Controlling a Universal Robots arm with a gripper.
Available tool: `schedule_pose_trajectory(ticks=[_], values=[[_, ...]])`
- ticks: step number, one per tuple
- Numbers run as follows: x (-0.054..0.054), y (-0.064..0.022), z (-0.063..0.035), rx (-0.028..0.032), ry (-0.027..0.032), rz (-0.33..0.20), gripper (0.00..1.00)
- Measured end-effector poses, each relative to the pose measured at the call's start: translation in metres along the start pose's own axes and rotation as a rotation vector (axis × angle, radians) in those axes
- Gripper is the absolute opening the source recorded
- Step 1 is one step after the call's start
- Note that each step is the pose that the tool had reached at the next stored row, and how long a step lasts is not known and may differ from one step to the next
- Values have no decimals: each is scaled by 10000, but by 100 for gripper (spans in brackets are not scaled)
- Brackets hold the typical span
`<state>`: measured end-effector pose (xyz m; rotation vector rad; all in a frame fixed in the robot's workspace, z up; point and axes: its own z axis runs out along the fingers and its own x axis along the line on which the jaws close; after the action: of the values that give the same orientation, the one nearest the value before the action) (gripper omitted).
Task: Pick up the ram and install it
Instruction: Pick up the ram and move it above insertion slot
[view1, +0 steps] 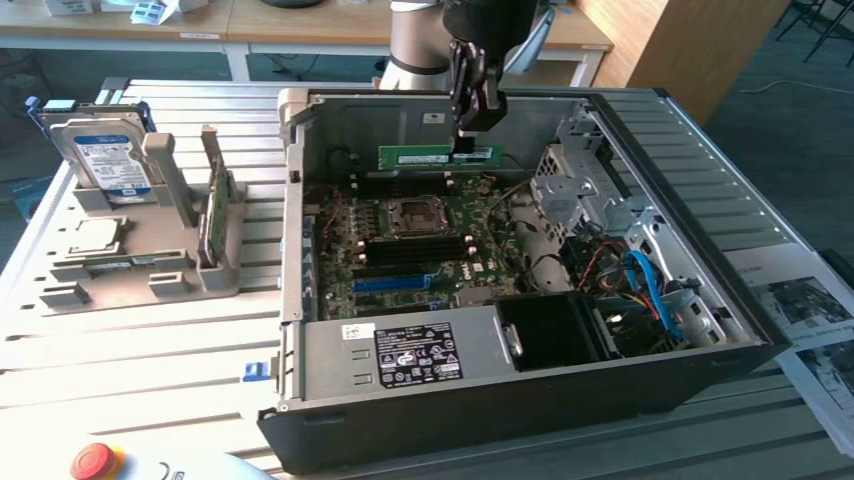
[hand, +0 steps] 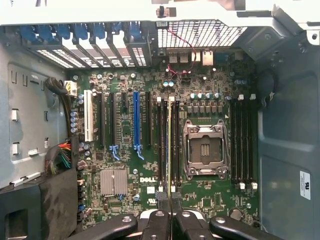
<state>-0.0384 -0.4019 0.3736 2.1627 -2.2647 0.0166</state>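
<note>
Claw (view1: 474, 138) clamped nearly shut on ram (view1: 438, 157) above board (view1: 470, 222), alignment with slots (hand: 176, 145) hard to judge: risk of jam or bent stick from tilted descent.

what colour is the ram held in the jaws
Green; the ram shows best in the exterior view.

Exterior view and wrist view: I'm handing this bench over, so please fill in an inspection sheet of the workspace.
Surface: slatted metal table bearing an open computer case.
Job's things: ram held in the air over the motherboard, not in a slot.
Clutter: grey holder with a hard drive; red stop button; printed sheets at the exterior view's right.
Grippers: hand shut on the ram near one end.
Cables: blue cable inside the case.
Surroundings: wooden desks behind.
</note>
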Motion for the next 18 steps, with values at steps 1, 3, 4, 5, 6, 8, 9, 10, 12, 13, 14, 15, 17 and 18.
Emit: schedule_pose_trajectory(ticks=[1,3,4,5,6,8,9,10,12,13,14,15,17,18], values=[[0,0,0,0,-7,0,12],[2,1,1,0,-60,8,12],[3,1,0,-3,-78,11,12],[3,0,0,-3,-93,12,12],[3,-1,1,-3,-100,12,12],[3,0,1,-3,-103,13,12],[4,0,0,-4,-102,13,12],[4,0,0,-3,-103,13,12],[4,0,9,-2,-110,15,12],[4,0,15,-3,-111,17,12],[3,0,22,-3,-110,17,12],[3,0,29,-3,-110,20,12],[3,0,35,-4,-109,21,12],[3,0,40,-3,-110,22,12]])
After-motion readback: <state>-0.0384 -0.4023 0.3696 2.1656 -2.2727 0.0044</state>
